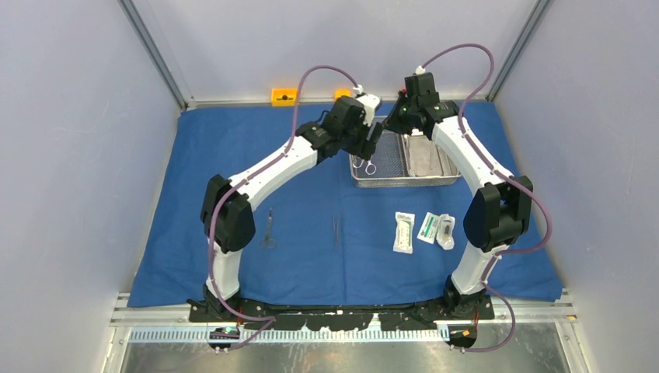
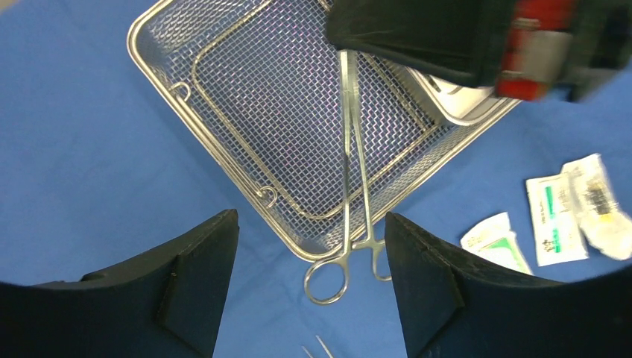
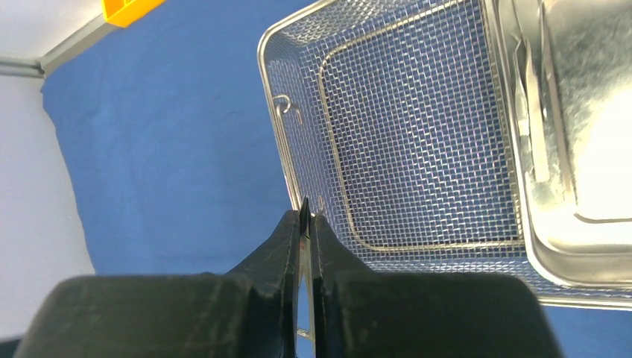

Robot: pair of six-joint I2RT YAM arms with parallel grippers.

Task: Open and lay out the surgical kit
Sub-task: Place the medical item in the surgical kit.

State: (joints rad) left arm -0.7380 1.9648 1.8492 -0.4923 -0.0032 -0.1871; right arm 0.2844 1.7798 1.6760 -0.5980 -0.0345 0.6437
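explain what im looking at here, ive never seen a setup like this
Two robot arms stand on a table; each ends in a two-finger tool. One picture looks down from above; the other two come from cameras on each wrist. A blue cloth covers the table. On it sit a wire-mesh basket with a steel tray inside, plus scissors, tweezers and three white packets. The right tool pinches the tip of long forceps hanging over the basket. The left tool waits open at their handles.

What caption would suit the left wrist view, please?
Slim steel ring-handled forceps held by the right pincer over the silver wire-mesh basket.
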